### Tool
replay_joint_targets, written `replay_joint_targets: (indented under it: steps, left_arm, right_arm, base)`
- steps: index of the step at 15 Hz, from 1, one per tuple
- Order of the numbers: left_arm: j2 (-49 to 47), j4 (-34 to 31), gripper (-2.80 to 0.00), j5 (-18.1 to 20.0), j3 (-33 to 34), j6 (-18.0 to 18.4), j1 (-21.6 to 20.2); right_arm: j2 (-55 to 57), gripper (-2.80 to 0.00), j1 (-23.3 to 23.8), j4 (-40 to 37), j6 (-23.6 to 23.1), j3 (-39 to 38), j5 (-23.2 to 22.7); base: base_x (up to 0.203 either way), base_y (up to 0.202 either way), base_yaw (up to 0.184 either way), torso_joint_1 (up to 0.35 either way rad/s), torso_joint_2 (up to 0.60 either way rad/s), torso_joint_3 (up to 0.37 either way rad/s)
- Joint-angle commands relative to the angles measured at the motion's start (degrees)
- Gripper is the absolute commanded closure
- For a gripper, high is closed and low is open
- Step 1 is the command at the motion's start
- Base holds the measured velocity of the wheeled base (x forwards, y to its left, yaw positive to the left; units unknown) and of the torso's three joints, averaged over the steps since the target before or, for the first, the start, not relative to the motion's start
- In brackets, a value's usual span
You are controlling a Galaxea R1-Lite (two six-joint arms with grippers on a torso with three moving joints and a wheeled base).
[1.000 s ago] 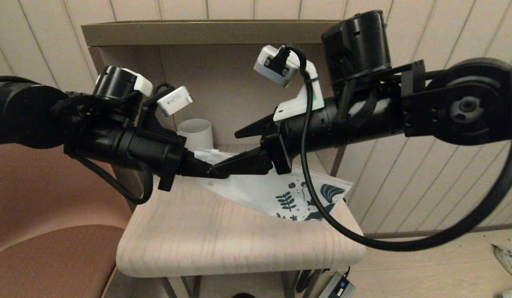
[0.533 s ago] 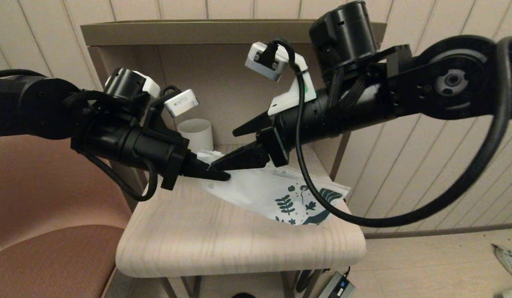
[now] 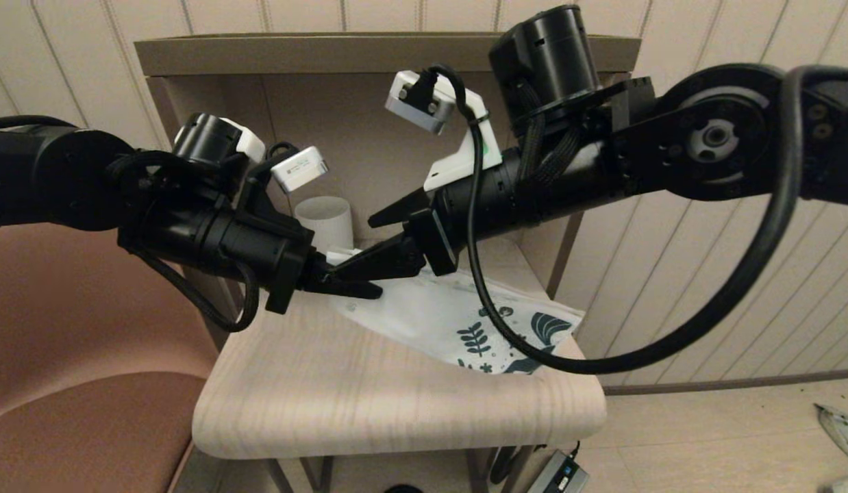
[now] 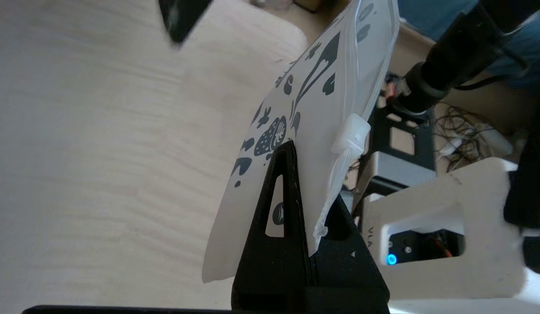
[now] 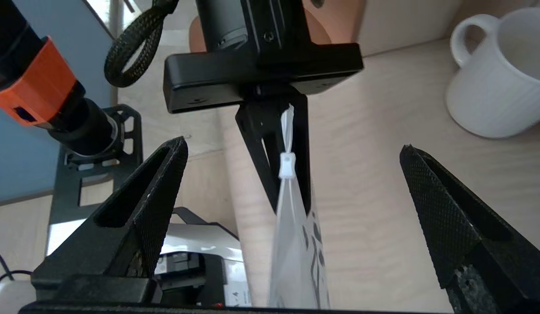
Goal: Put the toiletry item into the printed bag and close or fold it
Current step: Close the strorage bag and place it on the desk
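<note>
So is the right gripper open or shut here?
Open: the right gripper has its fingers spread wide either side of the printed bag, which the left gripper pinches.

A pale wood-grain desk (image 3: 396, 404) with rounded corners stands against a wall of cream vertical panelling (image 3: 670, 287), and a boxy brown shelf unit (image 3: 328, 55) rises behind it, its recess dim. To the robot's left sits a salmon-pink upholstered seat (image 3: 68, 424), perhaps an armchair, though only part of it shows. Light tiled floor (image 3: 725, 445) runs along the robot's right with a dark skirting strip (image 3: 739, 382) at the wall's foot, and the light is warm and low.
</note>
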State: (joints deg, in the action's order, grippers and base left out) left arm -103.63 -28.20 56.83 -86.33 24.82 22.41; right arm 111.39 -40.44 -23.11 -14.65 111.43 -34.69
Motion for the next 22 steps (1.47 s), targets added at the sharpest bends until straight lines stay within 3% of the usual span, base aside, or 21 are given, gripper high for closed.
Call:
replay_joint_targets:
  steps: [1, 11, 12, 22]
  left_arm:
    - [0.10, -0.10, 0.00, 1.62, -0.14, 0.06, 0.01]
    - [0.36, -0.37, 0.00, 2.31, -0.59, -0.21, -0.08]
    - [0.36, -0.37, 0.00, 2.32, -0.59, -0.21, -0.07]
    - [0.80, -0.54, 0.00, 2.42, -0.59, -0.21, -0.02]
  right_arm:
    - [0.32, -2.80, -0.08, -0.09, 0.03, 0.10, -0.20]
    - [1.38, -2.80, -0.52, 0.96, 0.50, 0.63, -0.73]
    - [1.38, 0.00, -0.87, 1.23, 1.16, 0.63, -0.73]
    - [1.03, 0.00, -1.31, 1.23, 1.73, 0.63, -0.81]
  base:
    - [0.000, 0.000, 0.000, 0.000, 0.00, 0.000]
    - [0.000, 0.000, 0.000, 0.000, 0.00, 0.000]
    - [0.000, 0.000, 0.000, 0.000, 0.00, 0.000]
    - [0.000, 0.000, 0.000, 0.000, 0.00, 0.000]
